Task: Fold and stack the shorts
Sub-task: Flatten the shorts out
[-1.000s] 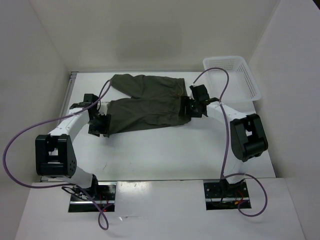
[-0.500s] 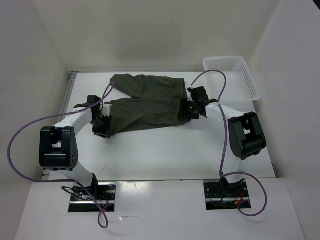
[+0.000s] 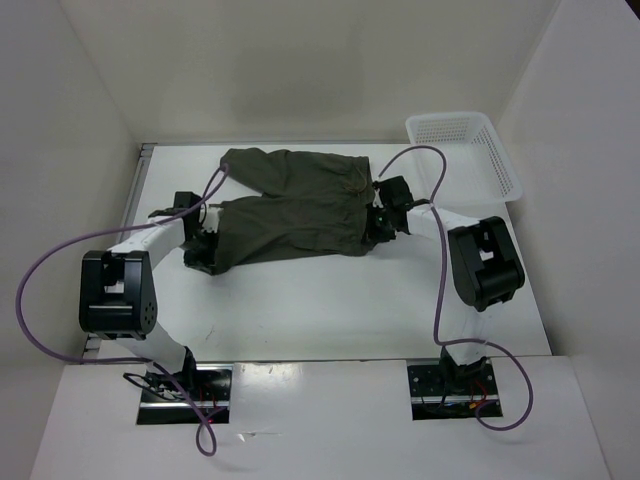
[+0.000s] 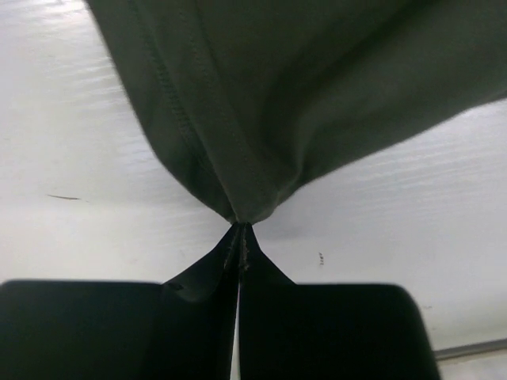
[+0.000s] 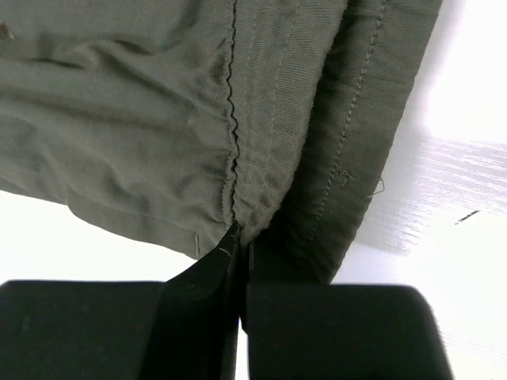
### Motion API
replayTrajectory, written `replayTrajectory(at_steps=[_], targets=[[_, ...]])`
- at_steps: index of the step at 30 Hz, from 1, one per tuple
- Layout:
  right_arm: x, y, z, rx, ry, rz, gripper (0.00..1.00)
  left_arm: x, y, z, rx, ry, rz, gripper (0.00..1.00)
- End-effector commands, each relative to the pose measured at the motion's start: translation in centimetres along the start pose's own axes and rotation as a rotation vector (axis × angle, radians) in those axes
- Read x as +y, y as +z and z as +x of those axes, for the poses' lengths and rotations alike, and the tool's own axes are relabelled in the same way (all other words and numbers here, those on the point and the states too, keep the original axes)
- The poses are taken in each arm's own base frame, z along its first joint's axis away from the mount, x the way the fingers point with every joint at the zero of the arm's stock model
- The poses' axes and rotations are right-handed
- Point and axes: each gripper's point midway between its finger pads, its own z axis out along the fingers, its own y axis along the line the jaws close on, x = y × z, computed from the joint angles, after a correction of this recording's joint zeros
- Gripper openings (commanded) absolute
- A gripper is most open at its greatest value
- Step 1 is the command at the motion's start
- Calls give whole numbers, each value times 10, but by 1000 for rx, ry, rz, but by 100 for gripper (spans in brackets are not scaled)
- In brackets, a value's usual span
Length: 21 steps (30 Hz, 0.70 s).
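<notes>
The dark olive-green shorts (image 3: 290, 205) lie spread on the white table, legs pointing left, waistband to the right. My left gripper (image 3: 205, 255) is shut on the hem corner of the near leg (image 4: 242, 210); the cloth rises to a pinched point between the black fingers (image 4: 317, 332). My right gripper (image 3: 378, 226) is shut on the near corner of the gathered waistband (image 5: 261, 158), with the cloth pinched between its fingers (image 5: 198, 324). The drawstring does not show.
A white plastic lattice basket (image 3: 465, 150) stands at the back right corner of the table (image 3: 330, 305). White walls close in on the left, back and right. Purple cables loop over both arms.
Both grippers have moved down a little and shut on the cloth.
</notes>
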Motion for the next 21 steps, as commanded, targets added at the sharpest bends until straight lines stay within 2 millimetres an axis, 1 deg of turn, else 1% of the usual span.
replayTrajectory(at_steps=[1,2,3,4,5,6,7,8,9,10,11,12,13,14,15,16,17,19,20,21], targets=[[12,-15,-34,-80,-33,-23,0,23,-9,-28,-93,-13,-88,0],[14,-18,-35,-68,-49,-31,0,30,-16,-35,-108,-23,-114,0],[23,-29,-56,-114,-81,-44,0,34,-24,-45,-131,-33,-121,0],[34,-41,-66,-133,-100,-78,0,40,-49,-77,-220,-40,-135,0],[37,-52,-79,-157,-108,-92,0,52,-65,-86,-244,-73,-143,0],[45,-79,-106,-229,-113,-113,0,59,-80,-99,-284,-85,-155,0],[51,-94,-119,-268,-128,-144,0,63,-97,-109,-314,-97,-157,0],[50,-109,-132,-312,-126,-143,0,74,-131,-136,-409,-113,-170,0],[41,-126,-148,-376,-89,-138,0,79,-145,-142,-434,-122,-180,0],[40,-146,-152,-415,-81,-145,0,81,-152,-140,-426,-132,-183,0],[29,-144,-142,-401,-62,-130,0,80,-154,-138,-417,-133,-182,0],[24,-144,-134,-388,-53,-133,0,77,-152,-126,-390,-137,-177,0],[20,-146,-122,-365,-40,-134,0,74,-144,-108,-332,-146,-168,0],[14,-130,-94,-284,-18,-141,0,71,-140,-94,-301,-151,-162,0],[13,-127,-80,-248,-9,-149,0,68,-133,-81,-262,-157,-156,0],[10,-121,-62,-192,0,-152,0,65,-113,-54,-168,-171,-139,0],[4,-112,-41,-134,20,-148,0,62,-109,-42,-131,-177,-133,0],[1,-105,-22,-81,59,-150,0,52,-96,-22,-61,-178,-94,0],[0,-98,-8,-51,77,-165,0,49,-87,-9,-24,-184,-78,0],[1,-96,-3,-43,78,-179,0,40,-83,-6,-10,-171,-50,0]])
